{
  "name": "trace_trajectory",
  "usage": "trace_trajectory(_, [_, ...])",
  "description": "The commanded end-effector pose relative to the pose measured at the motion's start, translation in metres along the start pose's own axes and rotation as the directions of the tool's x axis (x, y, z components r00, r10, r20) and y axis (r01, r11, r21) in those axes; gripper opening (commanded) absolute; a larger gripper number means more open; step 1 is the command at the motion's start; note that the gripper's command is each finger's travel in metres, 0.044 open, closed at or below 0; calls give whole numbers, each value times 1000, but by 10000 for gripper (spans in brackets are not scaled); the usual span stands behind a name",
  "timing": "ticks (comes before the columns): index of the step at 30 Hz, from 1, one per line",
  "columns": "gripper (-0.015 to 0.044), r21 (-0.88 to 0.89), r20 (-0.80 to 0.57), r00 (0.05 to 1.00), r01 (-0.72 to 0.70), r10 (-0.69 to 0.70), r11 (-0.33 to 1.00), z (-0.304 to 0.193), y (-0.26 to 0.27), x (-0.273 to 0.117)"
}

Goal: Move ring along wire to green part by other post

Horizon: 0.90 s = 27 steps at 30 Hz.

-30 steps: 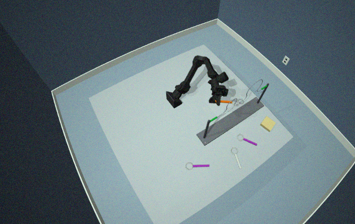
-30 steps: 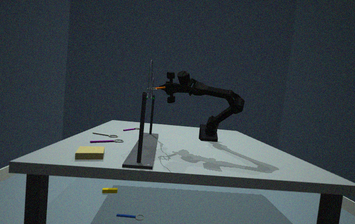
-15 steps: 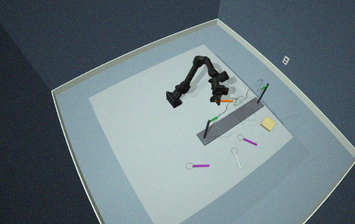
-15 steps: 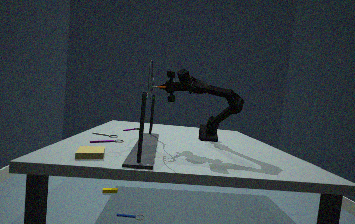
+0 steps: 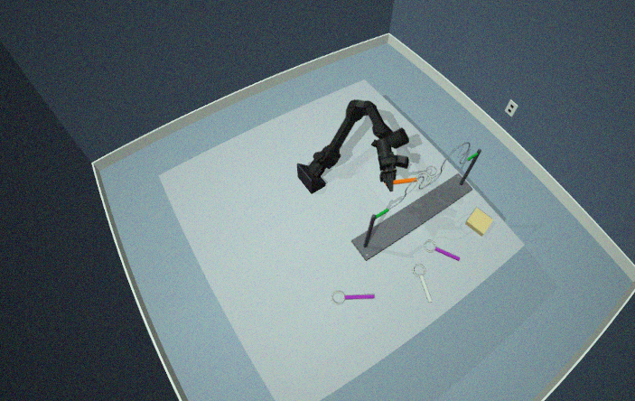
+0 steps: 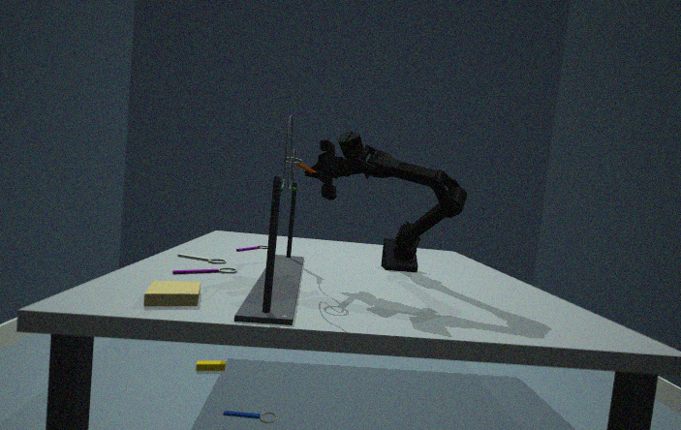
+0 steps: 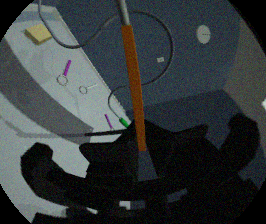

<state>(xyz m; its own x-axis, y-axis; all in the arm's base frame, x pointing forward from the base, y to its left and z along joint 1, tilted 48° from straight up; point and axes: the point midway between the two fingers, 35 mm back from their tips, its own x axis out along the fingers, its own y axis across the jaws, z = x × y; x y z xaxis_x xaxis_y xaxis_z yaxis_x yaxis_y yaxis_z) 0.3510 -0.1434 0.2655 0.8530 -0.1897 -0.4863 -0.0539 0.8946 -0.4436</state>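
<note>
My gripper (image 5: pixel 390 186) (image 6: pixel 308 172) (image 7: pixel 137 120) is shut on the orange handle (image 5: pixel 404 181) (image 6: pixel 306 168) (image 7: pixel 134 85), near its end. The handle tilts slightly up toward the wire in the exterior view. Its ring (image 6: pixel 294 159) is at the middle stretch of the curly grey wire (image 7: pixel 173 47); it is beyond the top edge of the wrist view. Whether ring and wire touch is too small to tell. One green part (image 5: pixel 381 213) (image 7: pixel 124 123) is at the left post (image 5: pixel 369 231) (image 6: pixel 292 221), the other green part (image 5: pixel 472 156) at the right post (image 5: pixel 470 168) (image 6: pixel 271 245).
Both posts stand on a dark base (image 5: pixel 412 216) (image 6: pixel 284 283). Beyond it lie a yellow block (image 5: pixel 479 221) (image 6: pixel 171 293), two purple-handled rings (image 5: pixel 447 253) (image 5: pixel 359 296) and a white-handled ring (image 5: pixel 424 288). The wire bends up and down between the posts, close in front of the fingers.
</note>
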Motion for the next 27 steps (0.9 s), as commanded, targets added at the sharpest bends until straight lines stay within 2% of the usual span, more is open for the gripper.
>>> trace_trajectory(1, [-150, 81, 9, 999, -39, 39, 996, 0, 4, 1])
trace_trajectory(13, [-150, 305, 62, 985, -171, 159, 937, 3, 21, 1])
trace_trajectory(27, [-150, 524, 152, 951, -310, 271, 793, 11, 39, -1])
